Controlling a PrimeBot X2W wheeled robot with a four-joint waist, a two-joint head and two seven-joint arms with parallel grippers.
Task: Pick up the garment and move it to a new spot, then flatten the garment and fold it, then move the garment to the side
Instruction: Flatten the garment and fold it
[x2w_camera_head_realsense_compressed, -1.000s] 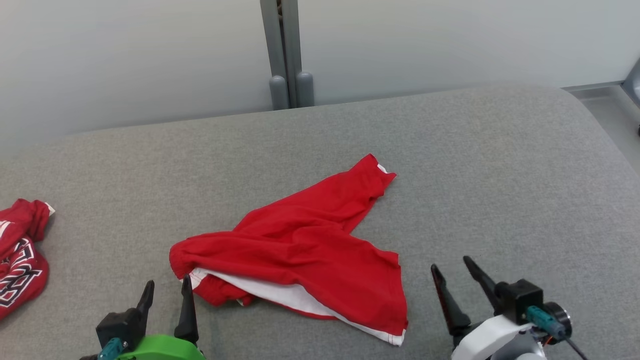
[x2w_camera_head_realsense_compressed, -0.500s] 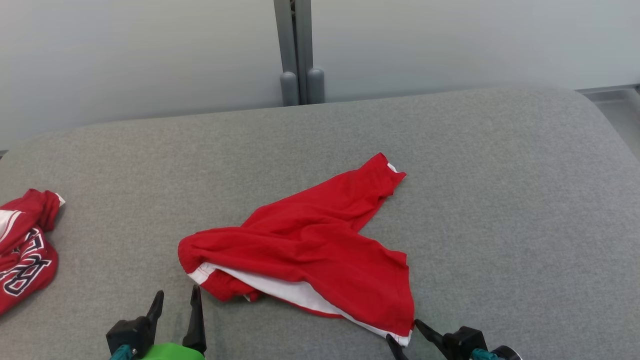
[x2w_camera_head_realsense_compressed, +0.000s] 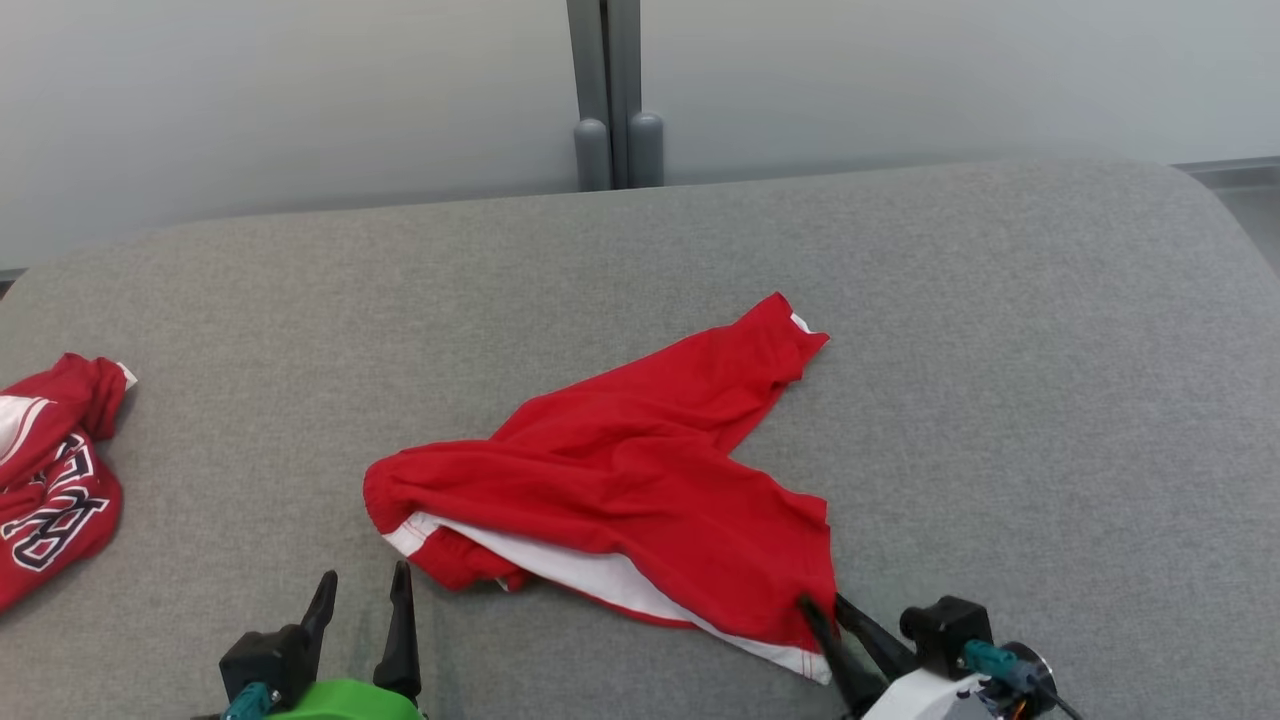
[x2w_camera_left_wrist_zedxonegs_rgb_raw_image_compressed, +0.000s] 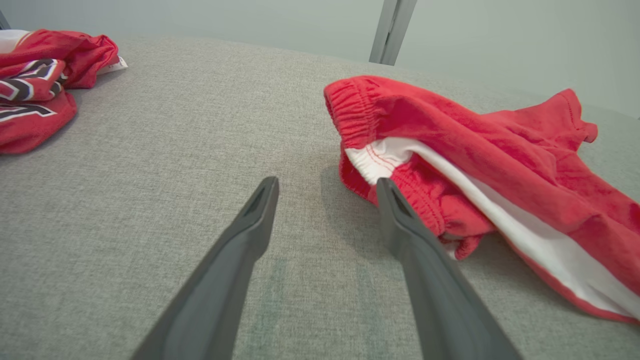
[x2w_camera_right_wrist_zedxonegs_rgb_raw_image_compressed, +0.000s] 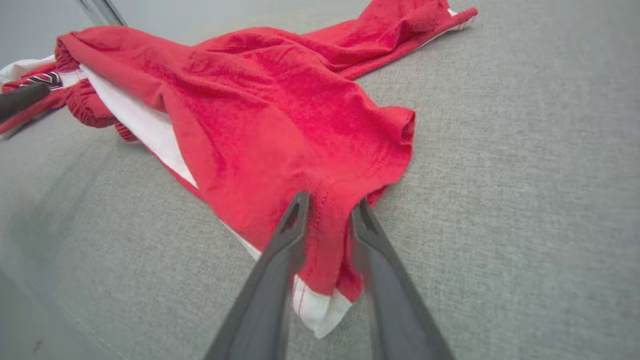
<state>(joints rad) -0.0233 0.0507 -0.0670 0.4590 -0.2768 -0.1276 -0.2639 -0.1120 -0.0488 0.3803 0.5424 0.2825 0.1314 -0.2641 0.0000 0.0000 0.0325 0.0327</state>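
The garment (x2w_camera_head_realsense_compressed: 640, 480) is a pair of red shorts with white trim, lying crumpled on the grey padded surface (x2w_camera_head_realsense_compressed: 1000, 350). My right gripper (x2w_camera_head_realsense_compressed: 822, 602) is at its near right corner. In the right wrist view that gripper (x2w_camera_right_wrist_zedxonegs_rgb_raw_image_compressed: 330, 202) has its fingers drawn in on a raised fold of the garment (x2w_camera_right_wrist_zedxonegs_rgb_raw_image_compressed: 260, 115) at the leg hem, with cloth pinched between them. My left gripper (x2w_camera_head_realsense_compressed: 365, 572) stands open just short of the elastic waistband. In the left wrist view its fingers (x2w_camera_left_wrist_zedxonegs_rgb_raw_image_compressed: 327, 182) are wide apart, the right one beside the garment (x2w_camera_left_wrist_zedxonegs_rgb_raw_image_compressed: 475, 135), nothing between them.
A second red garment with black and white lettering (x2w_camera_head_realsense_compressed: 50, 490) lies bunched at the far left of the surface, also in the left wrist view (x2w_camera_left_wrist_zedxonegs_rgb_raw_image_compressed: 35, 85). A grey post (x2w_camera_head_realsense_compressed: 612, 100) rises against the pale wall behind. Bare grey surface spreads to the right and behind.
My right gripper has come in from the right to the garment's near right corner and narrowed onto the hem. The head camera has shifted a little. The left gripper stays open.
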